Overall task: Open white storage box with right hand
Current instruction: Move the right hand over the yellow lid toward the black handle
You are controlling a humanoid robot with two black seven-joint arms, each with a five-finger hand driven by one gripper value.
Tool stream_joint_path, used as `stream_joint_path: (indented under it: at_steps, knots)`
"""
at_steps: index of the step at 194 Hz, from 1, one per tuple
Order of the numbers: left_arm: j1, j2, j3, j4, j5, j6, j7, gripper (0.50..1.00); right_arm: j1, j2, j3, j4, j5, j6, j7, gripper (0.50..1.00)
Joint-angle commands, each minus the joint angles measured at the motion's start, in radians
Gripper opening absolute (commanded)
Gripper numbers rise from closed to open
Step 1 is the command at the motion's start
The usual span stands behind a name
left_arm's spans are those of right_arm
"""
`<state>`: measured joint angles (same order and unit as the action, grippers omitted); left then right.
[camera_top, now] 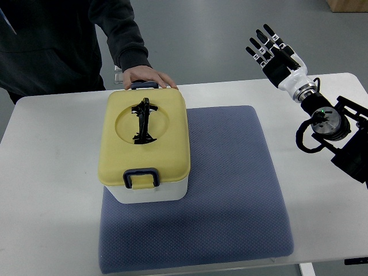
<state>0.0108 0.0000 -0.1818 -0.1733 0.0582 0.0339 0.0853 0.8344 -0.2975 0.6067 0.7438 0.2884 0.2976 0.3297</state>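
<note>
A white table [52, 172] carried a blue mat [241, 190]; on its left part sat the storage box [145, 187], rigid plastic, probably light, steadied by a person's hand [146, 77]. Its front latch [141, 177] looked the likeliest hold. The right hand [276, 53] hovered well apart, fingers spread, empty.

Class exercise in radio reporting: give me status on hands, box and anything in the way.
Right hand open, raised far right of storage box. Lid shut, both latches down. Person's hand resting on box's far edge.
</note>
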Motion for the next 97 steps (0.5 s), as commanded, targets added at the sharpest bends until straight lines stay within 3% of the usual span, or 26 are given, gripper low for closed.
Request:
stream_joint_path:
  at_steps: [1, 41, 72, 97]
  knots:
    - [0.0, 0.0, -0.001, 0.0, 0.0, 0.0, -0.001, 1.0, 0.0, 0.0, 0.001, -0.001, 0.0, 0.0, 0.0, 0.928]
    - [0.0, 0.0, -0.005, 0.001, -0.001, 0.001, -0.001, 1.0, 0.005, -0.002, -0.001, 0.002, 0.002, 0.001, -0.001, 0.928]
    - [0.0, 0.0, -0.005, 0.001, -0.001, 0.001, 0.001, 1.0, 0.086, -0.012, -0.015, 0.005, -0.011, -0.002, -0.009, 0.928]
    - [0.0, 0.0, -0.004, 0.0, 0.0, 0.001, -0.001, 1.0, 0.183, -0.023, -0.073, 0.017, -0.143, -0.008, -0.052, 0.928]
